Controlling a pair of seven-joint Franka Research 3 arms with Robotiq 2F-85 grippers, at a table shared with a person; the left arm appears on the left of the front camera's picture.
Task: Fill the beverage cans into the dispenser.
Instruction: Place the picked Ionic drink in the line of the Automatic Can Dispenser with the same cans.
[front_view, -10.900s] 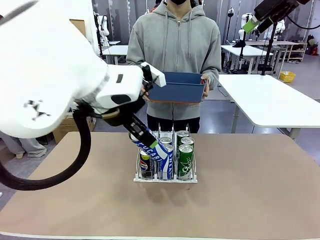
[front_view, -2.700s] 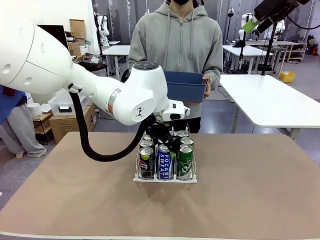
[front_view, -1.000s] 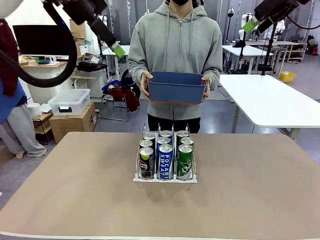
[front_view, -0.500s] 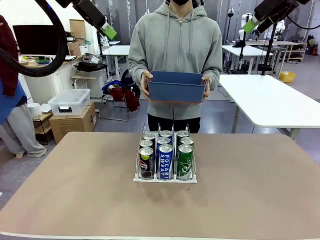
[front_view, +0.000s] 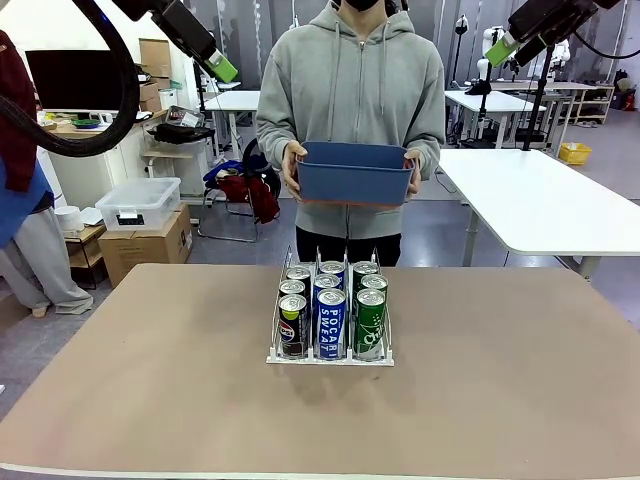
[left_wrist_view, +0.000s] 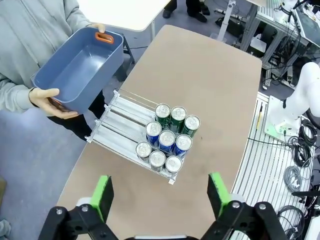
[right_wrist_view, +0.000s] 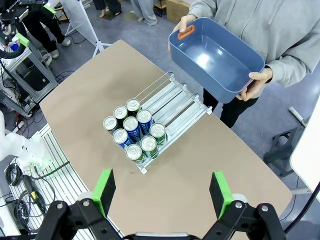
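The dispenser (front_view: 276, 355) stands mid-table, a clear rack with three lanes. Several beverage cans (front_view: 331, 322) stand upright in it, three deep per lane: black ones on the left, blue-and-white in the middle, green on the right. My left gripper (front_view: 218, 66) hangs high at the upper left, far above the table. From above, the left gripper (left_wrist_view: 160, 196) is open and empty over the cans (left_wrist_view: 167, 142) and the dispenser (left_wrist_view: 122, 125). My right gripper (front_view: 503, 48) is high at the upper right. The right gripper (right_wrist_view: 162, 192) is open and empty above the cans (right_wrist_view: 134, 131) and the dispenser (right_wrist_view: 175, 102).
A person at the far side of the table holds an empty blue bin (front_view: 355, 175) in both hands at chest height, behind the dispenser. The blue bin (left_wrist_view: 75, 70) has an orange handle; it also appears as the bin (right_wrist_view: 215, 57) from the right wrist. Bare tabletop (front_view: 500, 380) surrounds the rack.
My left gripper has risen higher and shifted a little left at the upper left. The right arm, the cans and the person's bin have stayed put.
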